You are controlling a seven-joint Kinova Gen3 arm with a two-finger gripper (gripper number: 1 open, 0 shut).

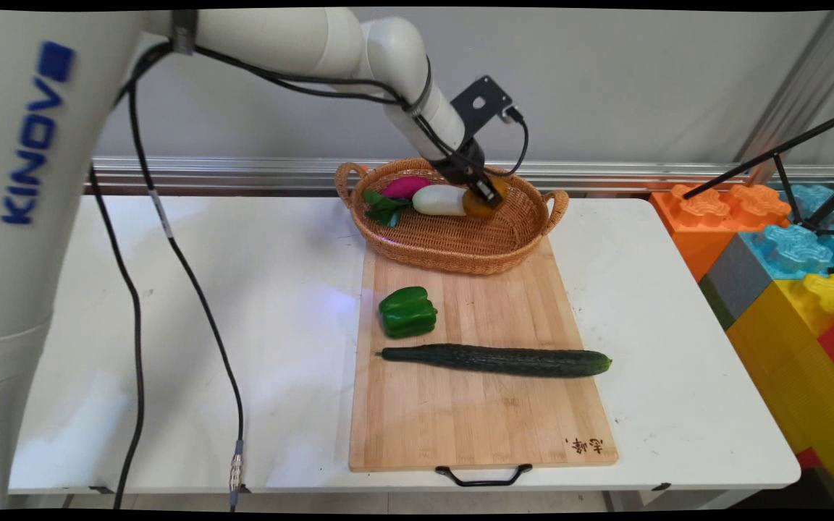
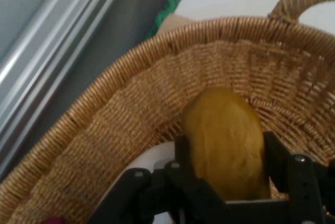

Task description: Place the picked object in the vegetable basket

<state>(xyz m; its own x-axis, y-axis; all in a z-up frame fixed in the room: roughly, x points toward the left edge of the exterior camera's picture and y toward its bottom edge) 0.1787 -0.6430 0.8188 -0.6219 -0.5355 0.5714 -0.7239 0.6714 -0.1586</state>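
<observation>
White table w/ a wooden cutting board carrying a green pepper and cucumber, and at the board's far end the wicker basket where my gripper sits low inside, fingers clamped either side of a yellow-brown potato-like veg at the basket's right, far part. It's touching or just beside the white radish. Risk, imo: rounded skin could slip from the pads, and the woven wall is close enough to snag a finger.
</observation>
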